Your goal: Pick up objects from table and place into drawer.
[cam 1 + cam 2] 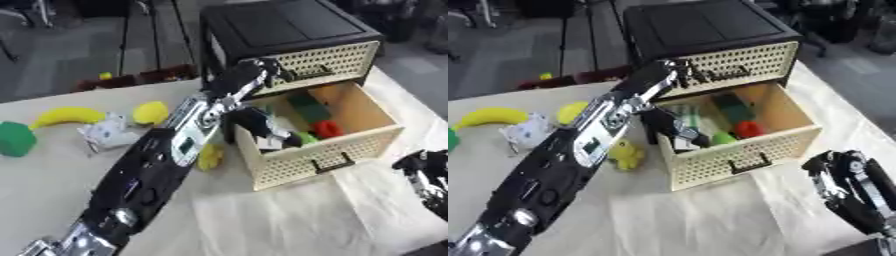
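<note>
My left hand (262,131) is above the open drawer (372,107), fingers unclear; next I draw it away.

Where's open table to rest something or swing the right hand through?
Bare cloth lies in front of the open drawer, between the left arm and the right hand. It is crowded left of the drawer: banana, green block, white item, yellow pieces. The drawer's left half is full, with the left hand above it.
</note>
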